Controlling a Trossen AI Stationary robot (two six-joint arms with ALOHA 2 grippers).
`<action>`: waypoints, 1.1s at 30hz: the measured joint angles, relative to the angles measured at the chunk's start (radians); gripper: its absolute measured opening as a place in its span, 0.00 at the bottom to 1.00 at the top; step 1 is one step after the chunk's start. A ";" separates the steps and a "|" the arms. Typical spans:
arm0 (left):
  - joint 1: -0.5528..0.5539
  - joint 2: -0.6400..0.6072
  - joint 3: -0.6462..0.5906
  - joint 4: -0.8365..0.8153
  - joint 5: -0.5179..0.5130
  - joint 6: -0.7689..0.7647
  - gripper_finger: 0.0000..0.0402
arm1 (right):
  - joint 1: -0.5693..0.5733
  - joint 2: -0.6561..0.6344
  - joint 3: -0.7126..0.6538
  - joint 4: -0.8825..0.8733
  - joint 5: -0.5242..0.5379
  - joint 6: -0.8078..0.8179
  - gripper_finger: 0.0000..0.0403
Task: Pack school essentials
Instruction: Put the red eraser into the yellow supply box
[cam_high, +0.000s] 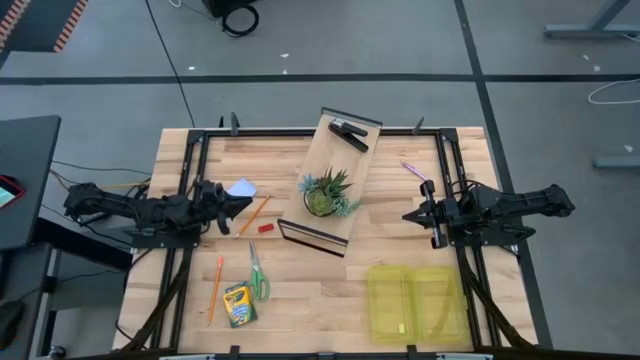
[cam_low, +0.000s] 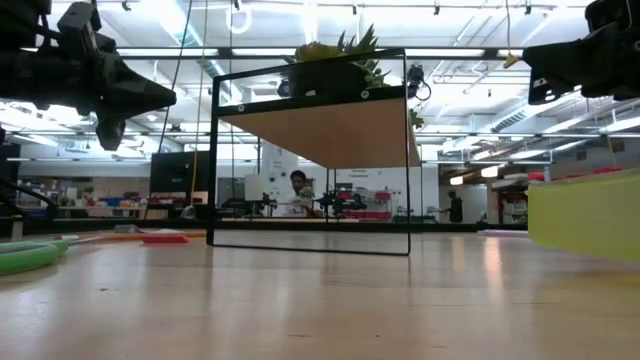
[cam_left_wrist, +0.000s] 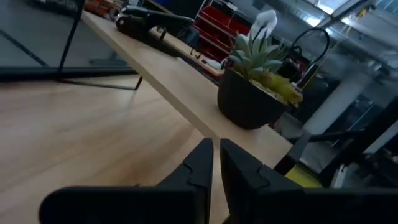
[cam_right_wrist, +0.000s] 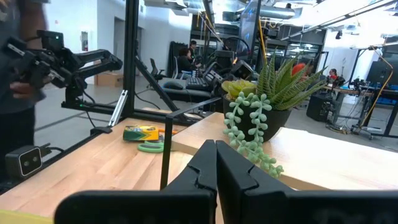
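Note:
The yellow-green crayon box (cam_high: 239, 304) and green-handled scissors (cam_high: 258, 280) lie near the table's near-left part, with an orange pencil (cam_high: 215, 290) beside them. A second orange pencil (cam_high: 254, 215) and the pale pad (cam_high: 241, 187) lie farther back, right by my left gripper (cam_high: 240, 207). That gripper is shut and hovers above the table, empty. My right gripper (cam_high: 410, 216) is shut too, held above the table right of the shelf, holding nothing. The crayon box (cam_right_wrist: 140, 132) and scissors (cam_right_wrist: 151, 147) show in the right wrist view.
A raised wooden shelf on a black frame (cam_high: 335, 185) stands mid-table, carrying a spiky potted plant (cam_high: 327, 192) and a black clip-like object (cam_high: 349, 133). A yellow-green translucent case (cam_high: 414, 302) lies open at the near right. A small red piece (cam_high: 265, 228) and a purple pen (cam_high: 414, 170) lie on the table.

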 joint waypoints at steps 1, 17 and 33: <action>0.000 0.000 0.000 0.000 0.001 -0.024 0.09 | 0.000 0.000 0.000 0.000 0.000 0.000 0.02; 0.001 -0.001 0.079 -0.045 0.211 -0.215 0.10 | 0.000 0.000 0.000 0.000 0.000 0.000 0.02; -0.002 0.028 0.315 -0.635 0.315 -0.244 0.29 | 0.000 0.000 0.000 -0.001 0.000 0.000 0.02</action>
